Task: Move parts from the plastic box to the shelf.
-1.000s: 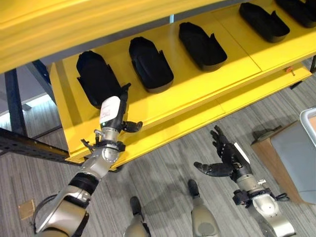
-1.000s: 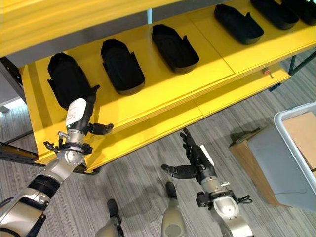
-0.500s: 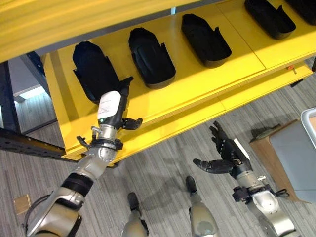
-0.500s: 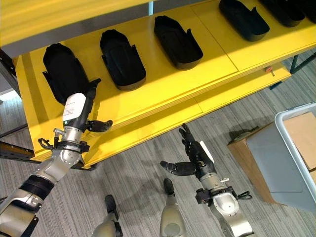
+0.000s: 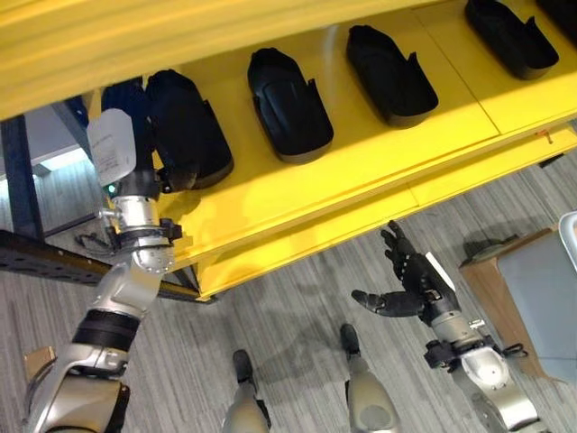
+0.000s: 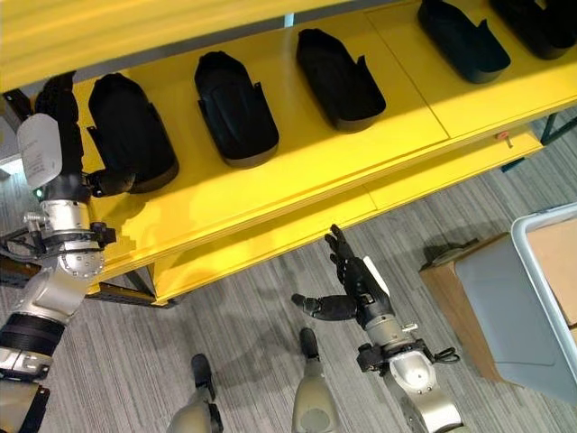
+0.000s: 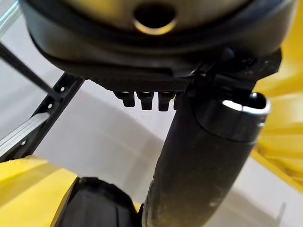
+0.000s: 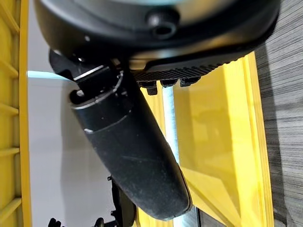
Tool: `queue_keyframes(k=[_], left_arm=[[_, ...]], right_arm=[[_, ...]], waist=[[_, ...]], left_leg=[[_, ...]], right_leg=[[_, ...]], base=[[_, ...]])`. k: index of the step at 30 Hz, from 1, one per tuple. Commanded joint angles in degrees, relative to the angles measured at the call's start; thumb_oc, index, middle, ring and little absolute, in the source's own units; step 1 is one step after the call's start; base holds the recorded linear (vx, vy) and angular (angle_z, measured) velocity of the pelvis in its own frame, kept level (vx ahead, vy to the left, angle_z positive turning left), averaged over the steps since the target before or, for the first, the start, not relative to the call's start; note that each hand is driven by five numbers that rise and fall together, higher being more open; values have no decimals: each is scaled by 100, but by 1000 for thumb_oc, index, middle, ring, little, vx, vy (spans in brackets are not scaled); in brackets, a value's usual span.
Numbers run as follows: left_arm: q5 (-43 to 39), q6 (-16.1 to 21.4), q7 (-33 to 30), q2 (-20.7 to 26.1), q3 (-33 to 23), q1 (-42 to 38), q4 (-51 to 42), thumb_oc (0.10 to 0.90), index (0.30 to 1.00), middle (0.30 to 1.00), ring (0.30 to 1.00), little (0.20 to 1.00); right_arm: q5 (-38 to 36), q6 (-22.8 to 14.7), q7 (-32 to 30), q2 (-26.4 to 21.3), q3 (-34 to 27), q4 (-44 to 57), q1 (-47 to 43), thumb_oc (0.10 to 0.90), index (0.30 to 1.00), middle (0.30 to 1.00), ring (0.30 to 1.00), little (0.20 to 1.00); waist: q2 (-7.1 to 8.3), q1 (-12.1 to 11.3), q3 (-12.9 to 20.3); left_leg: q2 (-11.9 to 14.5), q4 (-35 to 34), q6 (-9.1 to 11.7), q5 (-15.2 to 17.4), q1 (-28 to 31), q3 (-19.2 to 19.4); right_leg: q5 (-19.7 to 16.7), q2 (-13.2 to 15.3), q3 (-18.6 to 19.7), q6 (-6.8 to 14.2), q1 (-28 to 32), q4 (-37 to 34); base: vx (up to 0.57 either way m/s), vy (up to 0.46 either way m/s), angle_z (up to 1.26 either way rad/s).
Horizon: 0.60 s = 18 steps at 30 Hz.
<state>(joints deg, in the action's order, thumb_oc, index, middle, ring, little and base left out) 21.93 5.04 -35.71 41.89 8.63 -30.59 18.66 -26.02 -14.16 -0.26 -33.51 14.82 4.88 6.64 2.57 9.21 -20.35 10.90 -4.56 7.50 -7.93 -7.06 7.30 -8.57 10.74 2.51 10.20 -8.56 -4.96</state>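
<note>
Several black moulded parts lie in a row on the yellow shelf (image 5: pixel 361 171); the leftmost part (image 5: pixel 185 126) is nearest my left hand. My left hand (image 5: pixel 126 135) stands at the shelf's left end, fingers straight and pointing up, holding nothing. Its thumb (image 5: pixel 178 174) reaches toward the near end of that leftmost part, which shows past the thumb in the left wrist view as a black part (image 7: pixel 94 203). My right hand (image 6: pixel 361 289) hangs open over the floor below the shelf's front edge, fingers spread and empty. The grey plastic box (image 6: pixel 532 239) is at the far right.
A second part (image 5: pixel 288 104), a third (image 5: pixel 392 74) and a fourth (image 5: pixel 509 36) fill the shelf to the right. A dark metal rack beam (image 5: pixel 45 257) runs at the left. A brown cardboard box (image 6: pixel 446 280) sits against the plastic box. Grey floor lies below.
My left hand has moved left and up, from in front of the leftmost part to its left side. The view has shifted a little. The right hand has stayed put.
</note>
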Motion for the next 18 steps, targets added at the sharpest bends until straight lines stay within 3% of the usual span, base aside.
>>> queue_keyframes(k=[1,13,18], left_arm=[[272,287,-447,462,-403,-588,-239,900,1000,1000,1000,1000],[218,215,-290,495,-145,-752,377,900,1000,1000,1000,1000],[152,152,-112,412,211,-932,1005,900,1000,1000,1000,1000]], right_arm=[[-95,-544,65,-109,-380,754,-43,900,1000,1000,1000,1000],[-124,-503,148,-180,-379,786,-24,900,1000,1000,1000,1000],[-141,-508,168,-200,-348,810,5,900,1000,1000,1000,1000]], waist=[[111,69,381],[114,96,368],[130,123,331]], left_leg=[[123,361,-64,391,199,-37],[113,402,-63,386,147,-41],[116,446,-63,373,79,-52]], right_leg=[[382,18,-105,-119,67,372],[373,22,-106,-122,26,389],[366,14,-85,-124,-30,418]], base=[[0,0,0],[0,0,0],[0,0,0]])
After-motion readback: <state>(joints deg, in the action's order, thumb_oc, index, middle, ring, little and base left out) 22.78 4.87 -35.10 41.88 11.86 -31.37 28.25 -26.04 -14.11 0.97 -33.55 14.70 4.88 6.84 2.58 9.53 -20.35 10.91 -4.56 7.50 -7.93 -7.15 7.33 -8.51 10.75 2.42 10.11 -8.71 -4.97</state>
